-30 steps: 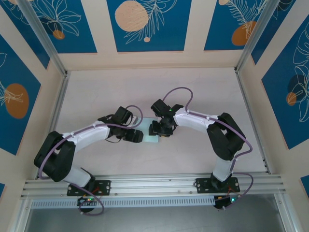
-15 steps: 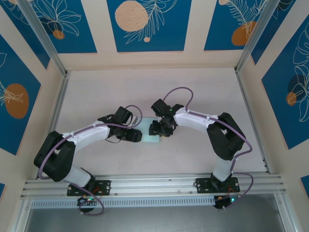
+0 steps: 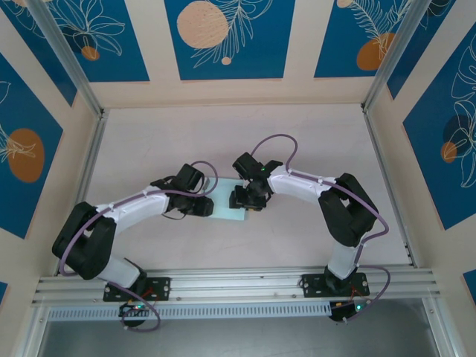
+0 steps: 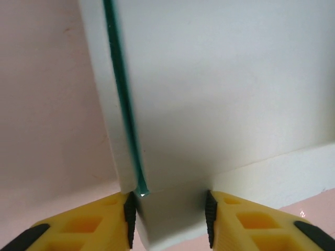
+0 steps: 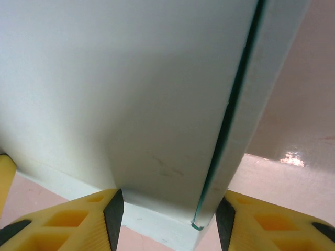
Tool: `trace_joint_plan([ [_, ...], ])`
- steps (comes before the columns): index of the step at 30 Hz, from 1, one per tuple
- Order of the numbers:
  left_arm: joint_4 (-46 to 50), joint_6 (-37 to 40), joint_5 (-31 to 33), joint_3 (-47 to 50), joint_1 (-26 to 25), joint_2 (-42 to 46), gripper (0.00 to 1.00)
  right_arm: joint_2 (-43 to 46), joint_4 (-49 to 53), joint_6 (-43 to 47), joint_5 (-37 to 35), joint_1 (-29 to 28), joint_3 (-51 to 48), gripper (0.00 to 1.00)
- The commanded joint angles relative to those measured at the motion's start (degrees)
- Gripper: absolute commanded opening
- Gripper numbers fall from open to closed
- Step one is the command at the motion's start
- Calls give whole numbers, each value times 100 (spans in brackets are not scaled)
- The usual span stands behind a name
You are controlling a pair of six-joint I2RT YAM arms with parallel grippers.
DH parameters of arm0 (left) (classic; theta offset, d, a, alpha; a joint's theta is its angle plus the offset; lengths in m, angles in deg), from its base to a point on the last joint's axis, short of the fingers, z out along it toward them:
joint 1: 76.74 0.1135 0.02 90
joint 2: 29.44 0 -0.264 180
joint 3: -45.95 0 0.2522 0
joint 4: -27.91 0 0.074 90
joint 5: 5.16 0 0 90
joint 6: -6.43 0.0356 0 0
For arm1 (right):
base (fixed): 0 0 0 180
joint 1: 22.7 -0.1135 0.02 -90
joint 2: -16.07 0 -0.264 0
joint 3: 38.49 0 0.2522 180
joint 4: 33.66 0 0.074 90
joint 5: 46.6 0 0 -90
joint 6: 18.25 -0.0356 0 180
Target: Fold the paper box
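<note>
arms bend inward, left claw (image 4: pixel 168 222) and right claw (image 5: pixel 166 212) both part open at paper box (image 3: pixel 230 216).

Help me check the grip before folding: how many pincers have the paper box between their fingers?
2. The left pincer straddles the paper box's left end, the right pincer its right end, with card between each pair of fingers.

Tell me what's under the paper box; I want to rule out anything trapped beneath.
Pink table shows beside the paper box in both wrist views. Directly beneath, the card itself covers everything, so that cannot be checked.
</note>
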Motion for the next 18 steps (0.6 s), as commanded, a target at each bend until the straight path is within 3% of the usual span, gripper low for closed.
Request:
trace_joint_plan([
  [1,-41,-72,88,55,34,-12,37,31,36,-44,87,-35,6,52],
  [4,-121,-135,48,41,38,5,40,-34,16,-40,86,-26,15,52],
  [9,12,-174,107,-90,36,222,62,-23,77,32,35,34,49,53],
  [18,389,-47,442,-531,150,638,71,351,310,225,-136,79,198,59],
])
